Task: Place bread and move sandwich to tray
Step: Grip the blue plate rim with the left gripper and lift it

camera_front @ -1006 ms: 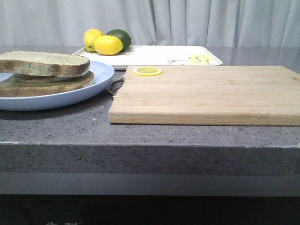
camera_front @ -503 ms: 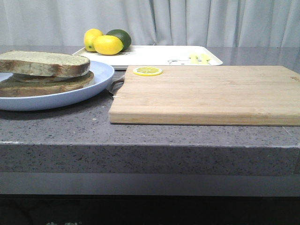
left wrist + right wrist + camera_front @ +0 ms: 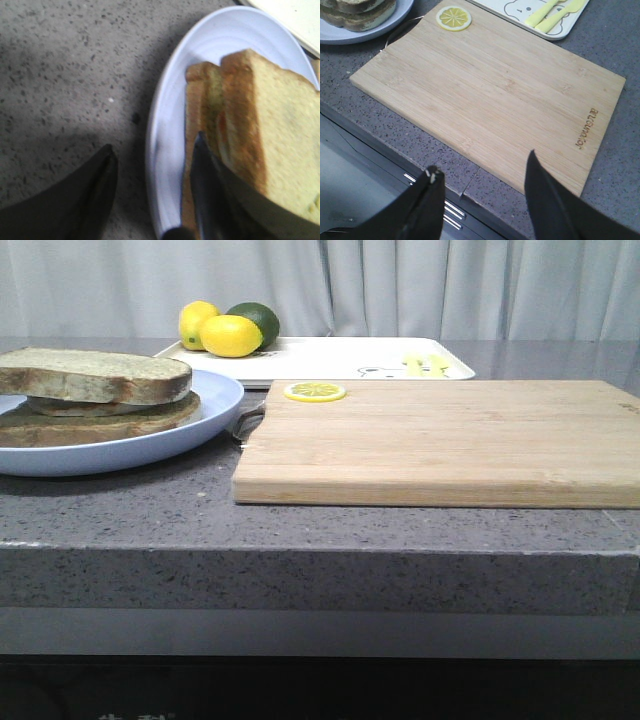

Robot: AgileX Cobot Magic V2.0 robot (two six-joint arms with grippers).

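The sandwich [image 3: 95, 390] lies on the pale blue plate [image 3: 215, 405] at the left: two brown-crusted slices, the top one the plain bread with a pale greenish-tan face. In the left wrist view my open left gripper [image 3: 155, 145] straddles the plate's rim [image 3: 220, 40], one finger over the counter, the other beside the sandwich [image 3: 260, 130], where orange filling shows between the slices. The white tray [image 3: 330, 355] stands behind. My right gripper [image 3: 484, 164] is open and empty over the counter's front edge. Neither gripper shows in the front view.
A wooden cutting board [image 3: 440, 440] with a lemon slice [image 3: 315, 392] on its far left corner lies right of the plate. Two lemons [image 3: 230, 336] and a lime [image 3: 255, 318] sit on the tray's left end. The right wrist view shows the board [image 3: 495, 95] and tray [image 3: 560, 31].
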